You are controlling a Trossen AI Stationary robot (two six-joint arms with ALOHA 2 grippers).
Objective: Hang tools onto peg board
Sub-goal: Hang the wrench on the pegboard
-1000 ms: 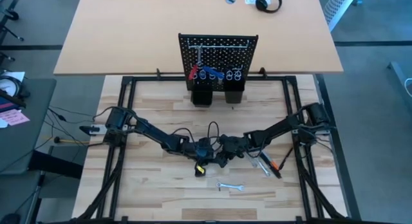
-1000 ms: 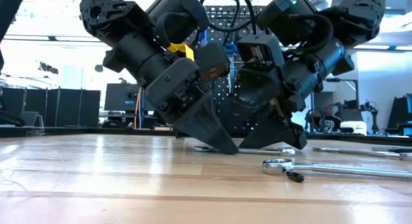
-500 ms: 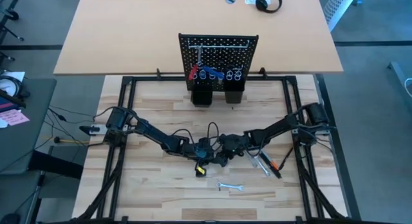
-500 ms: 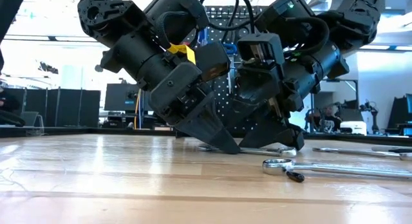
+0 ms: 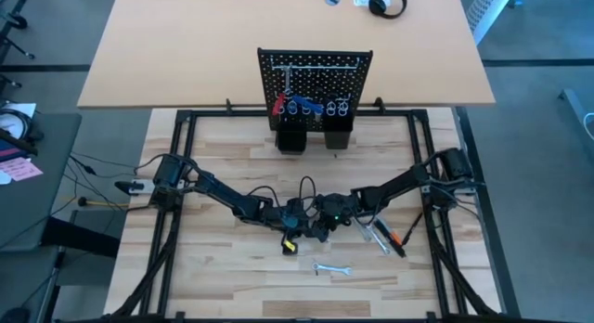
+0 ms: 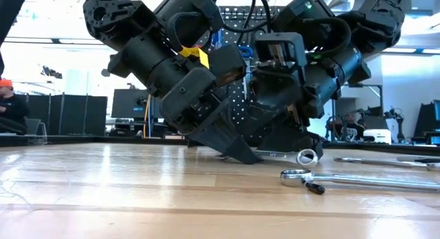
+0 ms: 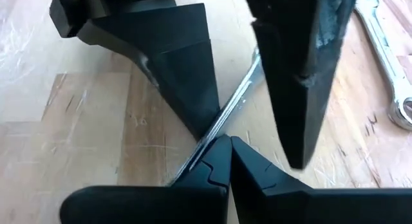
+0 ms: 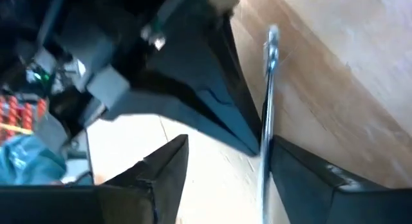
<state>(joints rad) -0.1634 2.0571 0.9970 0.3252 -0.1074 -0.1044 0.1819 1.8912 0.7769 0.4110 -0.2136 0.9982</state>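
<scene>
Left tool (image 7: 225, 147) closed on silver wrench (image 7: 235, 102), mid-worktop (image 5: 232, 267); wrench's ring end now lifted versus earlier. Right tool (image 8: 222, 163) open, straddling same wrench, fingers narrowed slightly. Peg board (image 5: 314, 77) far edge.

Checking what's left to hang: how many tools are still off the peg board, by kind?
Silver wrenches: 4 (held wrench in the left end effector, small wrench, two wrenches by the right arm)
Orange-and-black tool: 1
Total: 5
</scene>
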